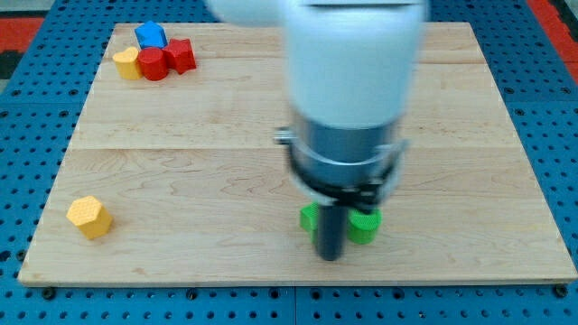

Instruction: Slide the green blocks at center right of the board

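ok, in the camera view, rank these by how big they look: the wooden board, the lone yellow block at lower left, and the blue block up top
1. Light wooden board, far the largest.
2. Lone yellow hexagonal block.
3. Blue block, though it sits at the view's top, red blocks may partly hide it, and it may be farther away, so the last two are unsure.

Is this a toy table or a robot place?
Probably a robot lab bench. A wooden board lies on a blue base full of peg holes, and my tip comes down between two green blocks. The other coloured blocks do look like toys.
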Controlling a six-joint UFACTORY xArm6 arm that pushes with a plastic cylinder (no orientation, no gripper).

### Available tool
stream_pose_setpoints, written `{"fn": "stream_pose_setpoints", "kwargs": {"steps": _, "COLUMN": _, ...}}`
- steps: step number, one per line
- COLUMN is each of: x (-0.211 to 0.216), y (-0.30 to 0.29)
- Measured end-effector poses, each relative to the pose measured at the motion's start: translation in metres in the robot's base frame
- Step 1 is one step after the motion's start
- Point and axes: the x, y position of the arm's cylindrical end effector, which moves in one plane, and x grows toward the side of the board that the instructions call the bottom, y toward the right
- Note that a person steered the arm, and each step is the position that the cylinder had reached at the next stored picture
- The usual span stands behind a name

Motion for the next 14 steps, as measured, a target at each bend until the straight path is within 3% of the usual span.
{"fn": "stream_pose_setpoints", "kwargs": {"steps": 1, "x": -0.001, "y": 0.044}}
{"fn": "stream_pose_setpoints", "kwargs": {"steps": 3, "x": -0.049, "y": 0.037}}
{"fn": "stream_pose_setpoints", "kwargs": {"steps": 4, "x": -0.012, "y": 0.085}}
{"fn": "stream_pose_setpoints", "kwargs": {"steps": 5, "x": 0.024, "y": 0.029}}
{"fn": "stream_pose_setpoints", "kwargs": {"steps": 6, "x": 0.027, "y": -0.041}}
{"fn": "stream_pose_setpoints", "kwargs": {"steps": 7, "x": -0.006, "y": -0.048}}
{"fn": "stream_pose_setpoints", "kwargs": {"steps": 9, "x": -0.073, "y": 0.002}}
{"fn": "stream_pose_setpoints", "kwargs": {"steps": 12, "x": -0.139, "y": 0.105}}
{"fn": "stream_pose_setpoints", "kwargs": {"steps": 14, "x": -0.104, "y": 0.135}}
